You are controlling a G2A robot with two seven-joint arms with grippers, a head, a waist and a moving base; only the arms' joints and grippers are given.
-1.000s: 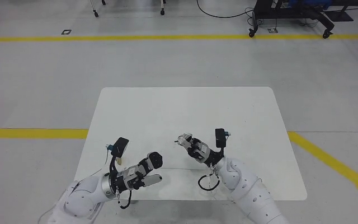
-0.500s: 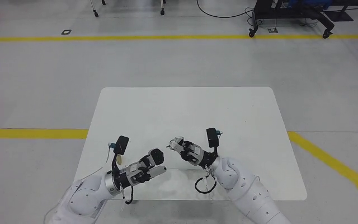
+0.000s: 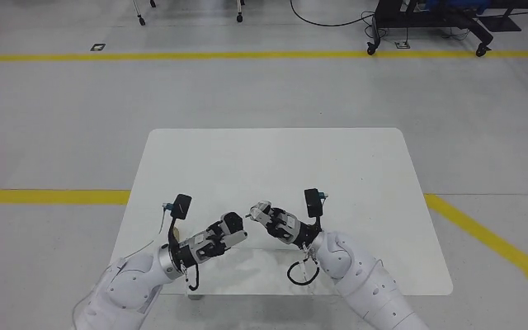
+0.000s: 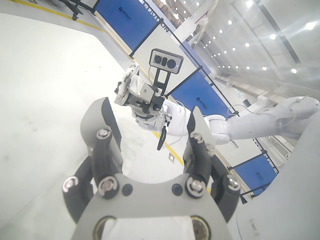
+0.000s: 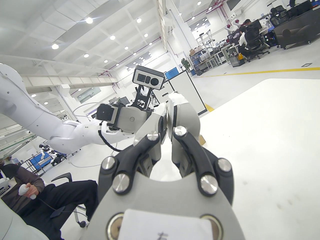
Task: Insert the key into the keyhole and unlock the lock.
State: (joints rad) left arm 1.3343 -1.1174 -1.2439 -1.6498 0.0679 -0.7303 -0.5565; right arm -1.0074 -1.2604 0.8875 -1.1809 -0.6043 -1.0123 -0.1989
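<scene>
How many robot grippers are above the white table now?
2: the left grey-and-black gripper above the near part of the white table; the right gripper facing it, apart.

White table [image 3: 272,157], yellow floor tape [image 3: 247,56]

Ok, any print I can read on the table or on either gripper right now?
Table: none.
Left sticker, on the left gripper: blank.
Right sticker, on the right gripper: a dark mark cut off at the picture's edge, unreadable.
Blue panels behind: a logo word, not read off.
</scene>
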